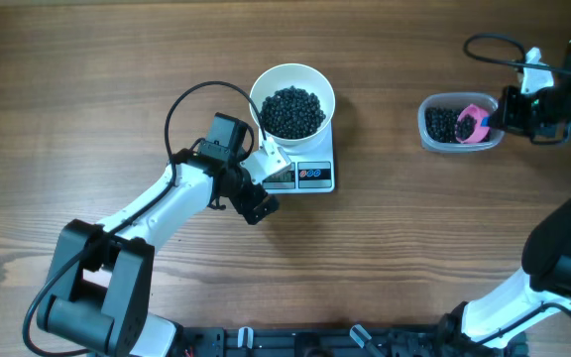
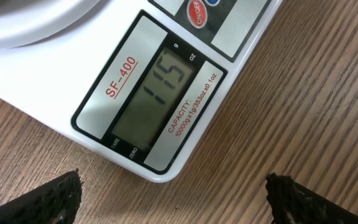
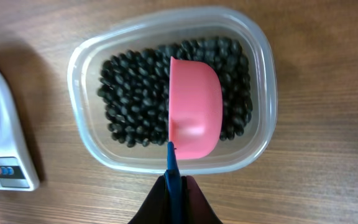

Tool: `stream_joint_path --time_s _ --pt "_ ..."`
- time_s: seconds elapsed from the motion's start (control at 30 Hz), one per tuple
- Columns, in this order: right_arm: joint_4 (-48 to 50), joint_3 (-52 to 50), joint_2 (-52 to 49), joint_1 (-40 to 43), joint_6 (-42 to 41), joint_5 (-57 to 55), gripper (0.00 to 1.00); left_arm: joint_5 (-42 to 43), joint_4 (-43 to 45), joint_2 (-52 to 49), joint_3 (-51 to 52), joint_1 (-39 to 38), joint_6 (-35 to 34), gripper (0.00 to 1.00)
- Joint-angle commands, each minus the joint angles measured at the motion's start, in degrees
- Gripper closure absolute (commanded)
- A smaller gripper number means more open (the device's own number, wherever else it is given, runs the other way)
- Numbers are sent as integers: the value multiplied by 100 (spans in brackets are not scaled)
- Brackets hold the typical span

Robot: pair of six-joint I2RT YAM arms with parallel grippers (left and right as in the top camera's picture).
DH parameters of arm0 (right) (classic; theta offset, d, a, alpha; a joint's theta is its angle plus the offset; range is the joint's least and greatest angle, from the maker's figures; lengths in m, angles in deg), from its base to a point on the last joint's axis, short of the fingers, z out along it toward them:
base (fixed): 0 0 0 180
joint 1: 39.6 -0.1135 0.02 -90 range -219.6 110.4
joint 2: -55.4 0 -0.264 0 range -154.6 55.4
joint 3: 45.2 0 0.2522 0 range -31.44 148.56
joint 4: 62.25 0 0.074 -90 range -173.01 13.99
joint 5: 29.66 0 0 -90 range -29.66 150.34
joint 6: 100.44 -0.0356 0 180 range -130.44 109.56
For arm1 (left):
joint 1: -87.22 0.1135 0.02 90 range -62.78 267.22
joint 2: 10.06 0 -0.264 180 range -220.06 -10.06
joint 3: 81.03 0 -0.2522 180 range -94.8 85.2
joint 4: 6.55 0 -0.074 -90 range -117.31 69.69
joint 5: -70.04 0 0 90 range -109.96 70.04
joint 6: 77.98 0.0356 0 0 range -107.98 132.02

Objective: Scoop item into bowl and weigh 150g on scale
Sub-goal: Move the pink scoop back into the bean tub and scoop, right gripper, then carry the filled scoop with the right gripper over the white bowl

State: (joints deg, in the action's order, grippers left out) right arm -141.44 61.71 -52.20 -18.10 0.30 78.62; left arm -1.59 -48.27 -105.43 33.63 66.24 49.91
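Reading 115 on scale (image 2: 42,71); bowl (image 1: 292,71) atop, heaped with item (image 1: 292,111). Left gripper (image 2: 179,200) wide, empty, before display (image 2: 157,93). Right gripper (image 3: 178,190) clamped on pink scoop (image 3: 194,109) over tub (image 3: 263,74). Dig shallow, carry level, trickle in, stop at 150.

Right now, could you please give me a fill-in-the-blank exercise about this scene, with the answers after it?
1. The display of the scale reads ____.
2. The left gripper in front of it is ____.
3. The right gripper is shut on the handle of a ____ scoop, over the clear tub.
Missing words: 115; open; pink.
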Motion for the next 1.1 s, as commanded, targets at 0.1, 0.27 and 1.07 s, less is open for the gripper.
stream_joint_path --time_s 0.1,0.27,1.07 --pt "59 105 278 192 131 702 96 111 15 -44 26 -4 90 0" --pt "63 105 278 278 131 909 96 111 15 -44 26 -4 90 0" --pt "-22 304 284 291 280 1143 96 111 15 -44 26 -2 90 0"
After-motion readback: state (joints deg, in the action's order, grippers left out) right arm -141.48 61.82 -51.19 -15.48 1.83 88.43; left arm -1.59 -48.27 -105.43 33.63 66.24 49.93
